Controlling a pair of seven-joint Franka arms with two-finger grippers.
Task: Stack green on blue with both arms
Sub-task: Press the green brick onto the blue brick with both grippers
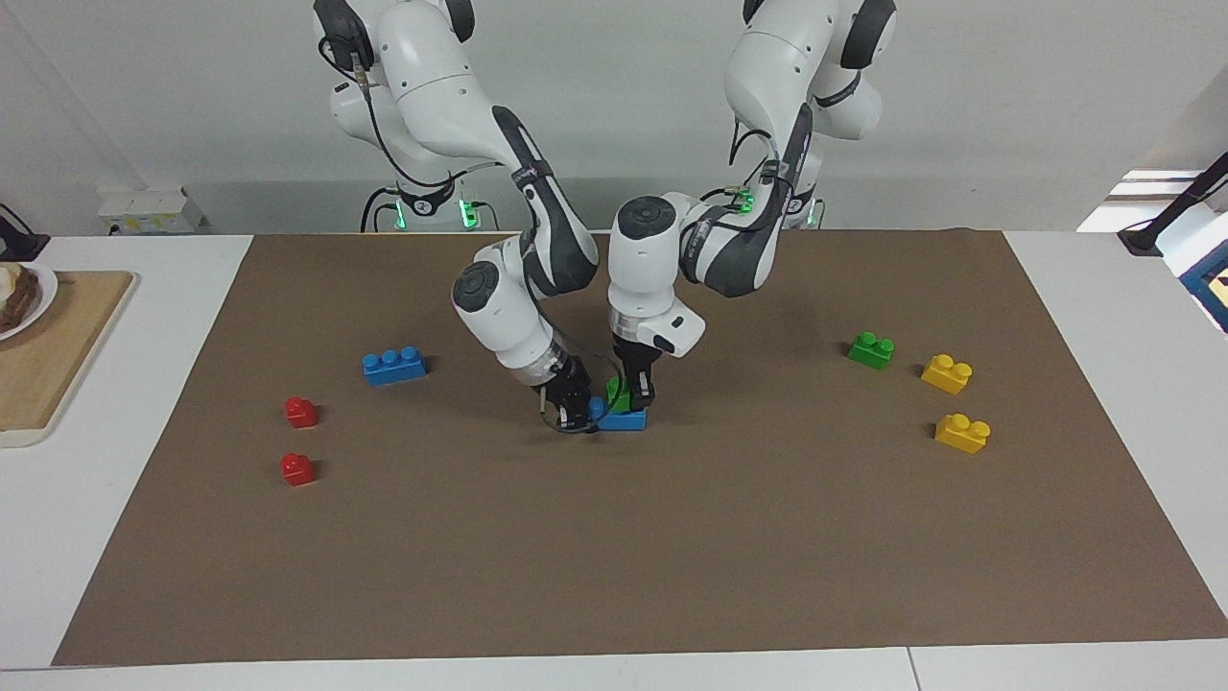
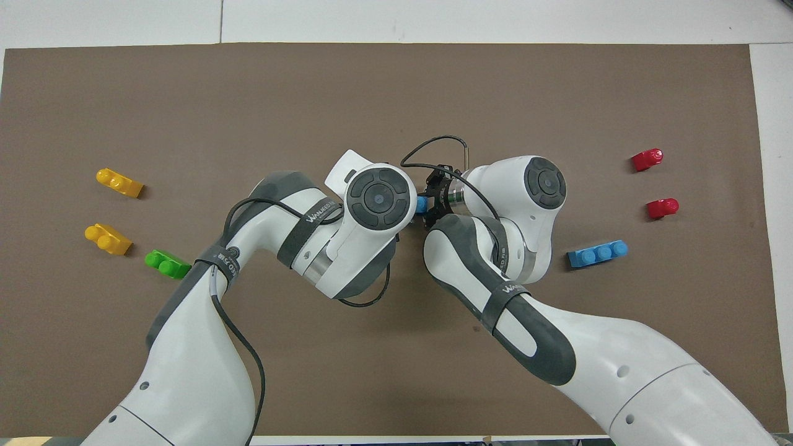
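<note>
Left gripper (image 1: 637, 392): closed on green brick (image 1: 619, 393), set upon blue brick (image 1: 624, 418).
Right gripper (image 1: 576, 408): clamped on blue brick's end.
Risk: studs misaligned; brick may be tilted under pressing.

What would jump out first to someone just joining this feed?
Both arms meet at the middle of the mat: the left gripper sets a green brick on a blue brick, while the right gripper grips that blue brick's end. Loose bricks flank them: a second blue brick and two red bricks toward the right arm's end, another green brick and two yellow bricks toward the left arm's.
</note>
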